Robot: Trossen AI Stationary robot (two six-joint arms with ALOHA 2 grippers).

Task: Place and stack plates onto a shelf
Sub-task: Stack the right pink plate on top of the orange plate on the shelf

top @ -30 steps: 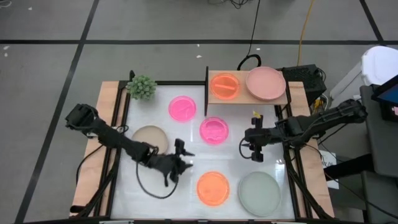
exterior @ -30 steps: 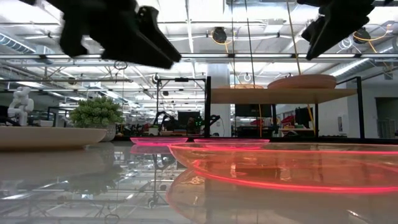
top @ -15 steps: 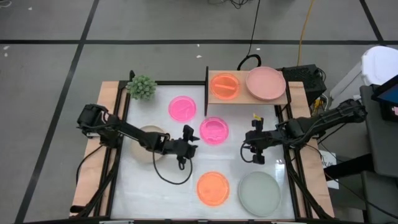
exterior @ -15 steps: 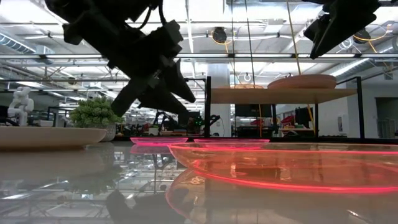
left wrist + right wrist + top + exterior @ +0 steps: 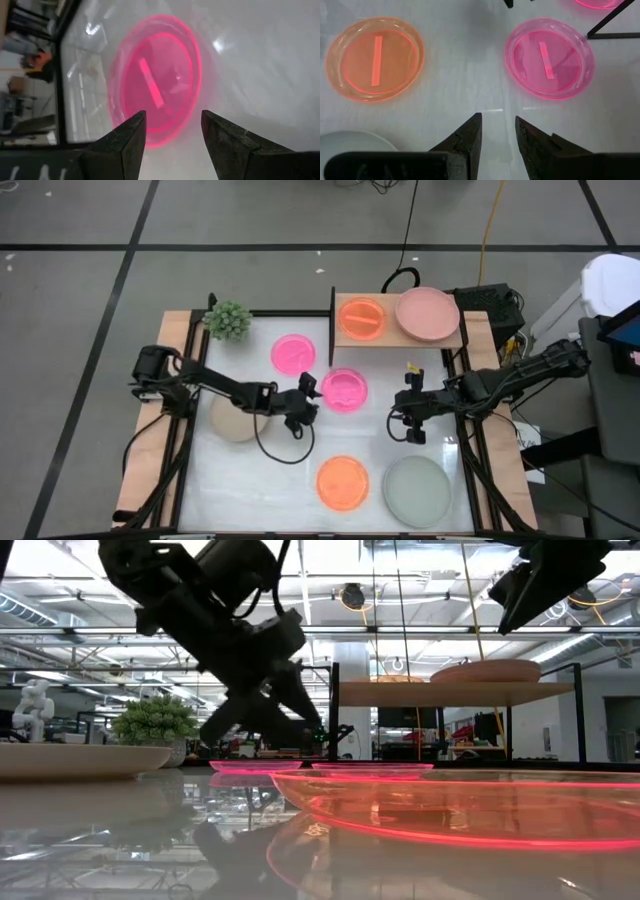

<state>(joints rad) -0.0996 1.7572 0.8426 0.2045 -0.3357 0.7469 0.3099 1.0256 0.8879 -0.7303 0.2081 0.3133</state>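
The wooden shelf point(image 5: 398, 338) at the table's far right carries an orange plate point(image 5: 361, 318) and a salmon-pink plate point(image 5: 428, 313). Lying flat on the table are two magenta plates point(image 5: 293, 354) point(image 5: 345, 389), a beige plate point(image 5: 230, 423) partly under my left arm, an orange plate point(image 5: 343, 482) and a grey-green plate point(image 5: 417, 491). My left gripper point(image 5: 311, 388) point(image 5: 172, 117) is open, low, just left of the middle magenta plate point(image 5: 160, 82), pointing at its rim. My right gripper point(image 5: 413, 432) point(image 5: 497, 120) hangs open above the table, right of that plate.
A small green plant point(image 5: 229, 320) stands at the far left corner. Wooden rails point(image 5: 175, 360) run along both table sides. The shelf's black uprights point(image 5: 332, 315) stand just beyond the magenta plates. Bare white tabletop point(image 5: 270, 490) lies at the near left.
My left gripper has swung from the near middle of the table toward the far edge and slightly right, sinking and rolling, and now stands at the middle magenta plate's left rim. No plate has moved.
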